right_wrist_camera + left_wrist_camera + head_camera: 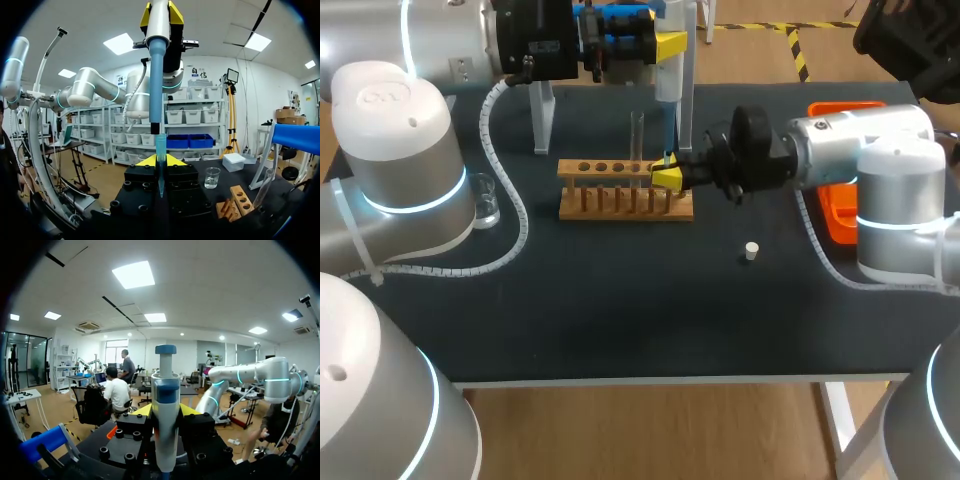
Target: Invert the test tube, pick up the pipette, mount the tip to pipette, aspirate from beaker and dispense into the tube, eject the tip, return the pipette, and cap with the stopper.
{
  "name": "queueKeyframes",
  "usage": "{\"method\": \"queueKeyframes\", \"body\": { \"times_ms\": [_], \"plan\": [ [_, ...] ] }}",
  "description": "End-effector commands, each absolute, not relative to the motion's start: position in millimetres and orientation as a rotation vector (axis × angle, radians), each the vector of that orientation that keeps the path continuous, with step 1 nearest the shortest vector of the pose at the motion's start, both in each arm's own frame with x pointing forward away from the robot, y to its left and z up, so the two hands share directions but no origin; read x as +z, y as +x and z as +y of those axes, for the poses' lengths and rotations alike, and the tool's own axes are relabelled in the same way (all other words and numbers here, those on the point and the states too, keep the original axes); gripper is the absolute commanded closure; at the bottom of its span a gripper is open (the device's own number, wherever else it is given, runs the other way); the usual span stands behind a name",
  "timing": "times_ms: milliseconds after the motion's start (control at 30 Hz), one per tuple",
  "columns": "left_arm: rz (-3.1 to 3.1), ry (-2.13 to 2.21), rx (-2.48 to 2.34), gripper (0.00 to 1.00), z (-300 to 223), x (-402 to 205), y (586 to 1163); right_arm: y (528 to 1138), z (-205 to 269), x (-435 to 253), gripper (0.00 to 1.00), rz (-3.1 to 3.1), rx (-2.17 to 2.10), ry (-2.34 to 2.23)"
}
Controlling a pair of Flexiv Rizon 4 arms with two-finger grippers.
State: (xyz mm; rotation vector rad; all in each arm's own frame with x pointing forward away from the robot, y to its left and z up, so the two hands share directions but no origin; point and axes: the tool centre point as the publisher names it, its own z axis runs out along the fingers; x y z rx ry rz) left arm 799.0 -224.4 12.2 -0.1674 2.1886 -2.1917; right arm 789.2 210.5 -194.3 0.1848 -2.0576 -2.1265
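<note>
My left gripper [670,45] is at the back of the table, shut on the white and blue pipette [667,90], which hangs upright. In the left wrist view the pipette [165,410] stands between my left gripper's [166,412] yellow tips. Right under the pipette's shaft, my right gripper [667,177] is shut on a blue pipette tip [160,160] held upright. The pipette [156,75] ends just above the tip's open top. A clear test tube [636,140] stands in the wooden rack [610,205]. A glass beaker [485,200] sits at the left and a small white stopper [751,250] lies at the right.
A white pipette stand [542,110] rises behind the rack. An orange tray [832,215] lies at the right edge, partly hidden by my right arm. In the right wrist view the beaker [212,177] and the rack [235,200] are beside my right gripper [160,162].
</note>
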Motion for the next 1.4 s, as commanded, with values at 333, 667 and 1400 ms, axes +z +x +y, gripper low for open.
{"method": "queueKeyframes", "body": {
  "times_ms": [333,667,1400],
  "plan": [
    [2.185,-0.167,-2.193,1.00,-224.5,10.3,798.6,786.0,207.2,-189.4,1.00,-2.059,-2.129,0.209],
    [2.185,-0.167,-2.193,1.00,-224.5,10.3,798.6,782.6,205.6,-189.8,1.00,-2.055,-2.131,0.217],
    [2.185,-0.167,-2.193,1.00,-224.5,10.3,798.6,783.2,206.6,-182.1,1.00,-2.048,-2.140,0.221]
  ]
}}
